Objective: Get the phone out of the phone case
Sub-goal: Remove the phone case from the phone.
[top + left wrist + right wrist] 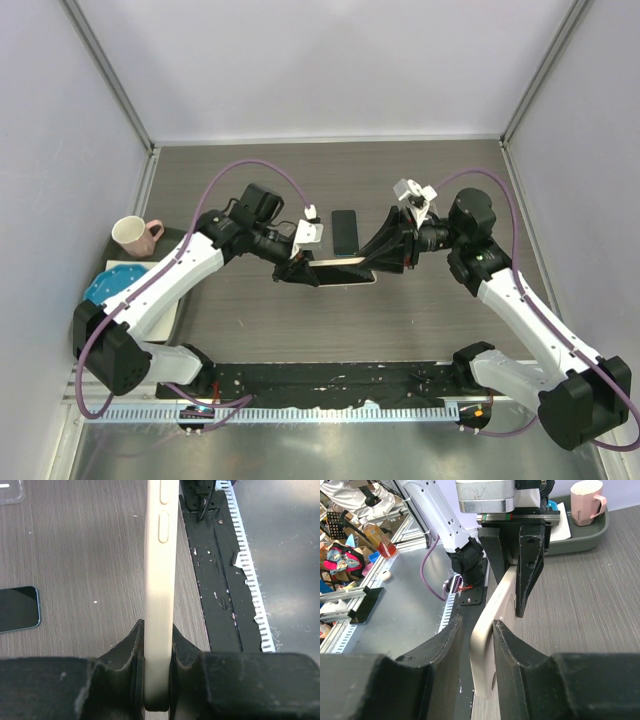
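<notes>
A cream phone case [345, 271] is held on edge above the table between both grippers. My left gripper [305, 272] is shut on its left end; in the left wrist view both pads [131, 670] press the case [160, 580], whose side buttons show. My right gripper [378, 262] straddles the right end. In the right wrist view one finger [512, 650] touches the case [490, 630] and a narrow gap shows at the other. A dark phone [345, 232] lies flat on the table behind the case, also in the left wrist view [17, 608].
A pink mug [133, 235] stands in a grey tray [580, 535] at the left edge, with a blue plate [110, 282] nearby. A clear case [10, 492] lies on the table. A black base strip [330, 385] runs along the near edge.
</notes>
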Controlling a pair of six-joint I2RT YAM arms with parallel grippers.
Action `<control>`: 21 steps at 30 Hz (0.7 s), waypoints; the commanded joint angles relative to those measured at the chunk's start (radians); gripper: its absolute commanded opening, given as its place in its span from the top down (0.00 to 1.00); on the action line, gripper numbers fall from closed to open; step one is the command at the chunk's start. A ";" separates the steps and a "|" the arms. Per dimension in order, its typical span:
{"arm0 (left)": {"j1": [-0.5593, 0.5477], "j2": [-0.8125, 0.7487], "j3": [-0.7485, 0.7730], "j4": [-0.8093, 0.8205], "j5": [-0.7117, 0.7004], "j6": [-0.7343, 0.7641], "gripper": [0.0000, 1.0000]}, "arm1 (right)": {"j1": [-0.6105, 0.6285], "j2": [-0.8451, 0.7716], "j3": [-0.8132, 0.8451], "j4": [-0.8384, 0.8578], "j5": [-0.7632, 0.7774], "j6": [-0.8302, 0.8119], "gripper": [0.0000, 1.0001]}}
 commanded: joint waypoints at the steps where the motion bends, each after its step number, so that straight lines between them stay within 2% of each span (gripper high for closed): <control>1: 0.003 -0.042 0.030 0.057 0.055 -0.003 1.00 | 0.003 -0.015 0.011 -0.043 -0.011 -0.058 0.65; 5: 0.005 -0.046 0.029 0.057 0.053 -0.004 1.00 | 0.004 -0.012 0.014 -0.041 -0.011 -0.057 0.71; 8: 0.005 -0.046 0.023 0.057 0.052 -0.001 1.00 | 0.004 -0.007 0.021 -0.028 -0.011 -0.040 0.80; 15: 0.005 -0.048 0.018 0.057 0.047 0.008 1.00 | 0.003 0.033 0.030 0.159 -0.037 0.193 0.82; 21: 0.003 -0.050 0.041 0.029 0.013 0.038 1.00 | 0.021 0.068 0.078 0.129 -0.068 0.238 0.81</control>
